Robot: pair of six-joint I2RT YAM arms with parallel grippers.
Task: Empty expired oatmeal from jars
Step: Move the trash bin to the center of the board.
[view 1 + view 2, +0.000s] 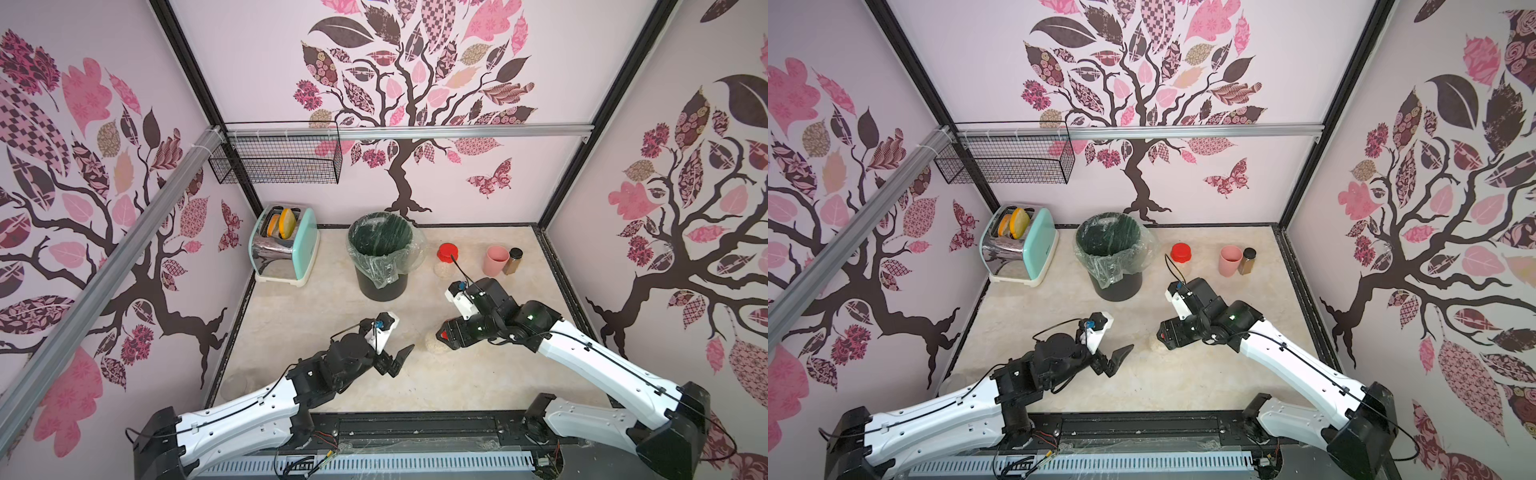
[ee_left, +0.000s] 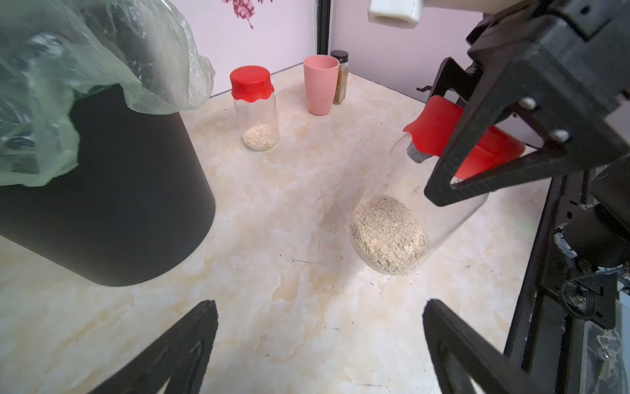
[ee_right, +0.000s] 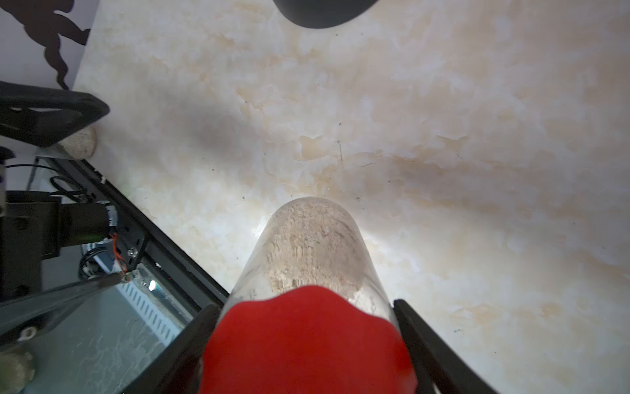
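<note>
Red-lidded clear jar holds pale flaky oatmeal.

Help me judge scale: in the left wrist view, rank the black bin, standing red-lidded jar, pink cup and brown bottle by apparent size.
Largest to smallest:
black bin, also nearest
standing red-lidded jar
pink cup, nearly alike; it stands farther back
brown bottle, partly behind the cup

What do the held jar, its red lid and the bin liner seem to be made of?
Held jar: clear glass or hard plastic, glossy; oatmeal shows through the wall.
Red lid: matte, perhaps silicone or plastic; its lower edge is wavy.
Bin liner: thin translucent greenish plastic film, wrinkled and shiny.
</note>
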